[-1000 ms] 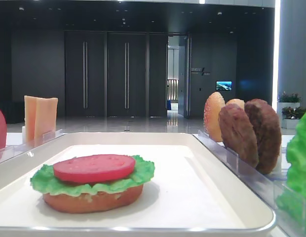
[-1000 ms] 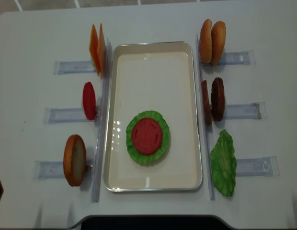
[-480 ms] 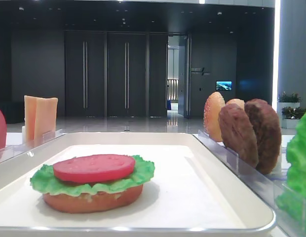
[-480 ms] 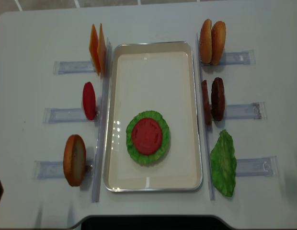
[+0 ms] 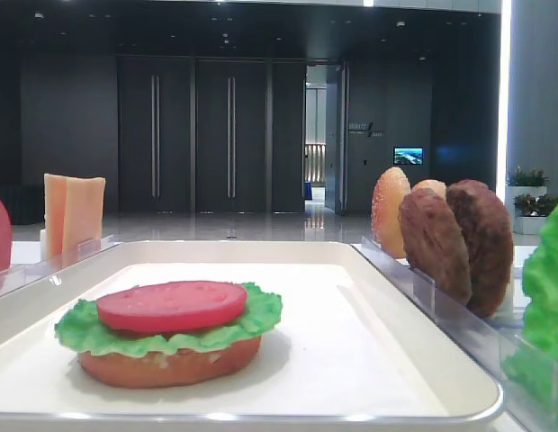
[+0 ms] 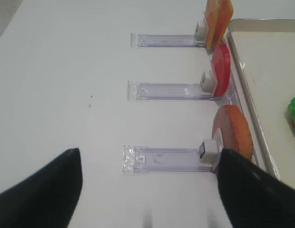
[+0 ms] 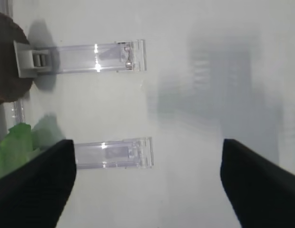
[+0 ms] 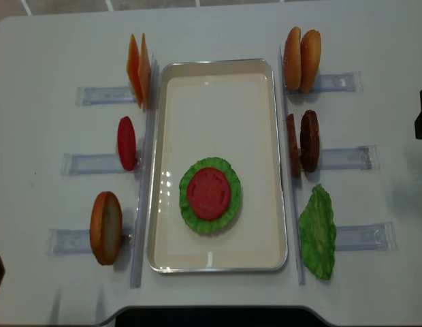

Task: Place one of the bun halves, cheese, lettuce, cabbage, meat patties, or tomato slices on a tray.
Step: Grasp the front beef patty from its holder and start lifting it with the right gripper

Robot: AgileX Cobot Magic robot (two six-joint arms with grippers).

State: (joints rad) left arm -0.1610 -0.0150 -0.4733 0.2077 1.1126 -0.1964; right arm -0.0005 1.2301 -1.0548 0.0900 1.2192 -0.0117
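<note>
So the tray (image 8: 218,68) sits mid-worktop (image 8: 47,54) with a bottom bun, lettuce (image 8: 228,211) and a tomato slice (image 8: 209,193) stacked on it. The 2 patties (image 8: 307,139) stand in the rack on the right, 2 seeded buns (image 8: 301,60) behind them, cheese (image 8: 138,70) over on the left. Right end effector (image 7: 147,190) hangs wide open over the bare worktop, holding nothing. Left end effector (image 6: 150,194) looks spread too, also empty.
</note>
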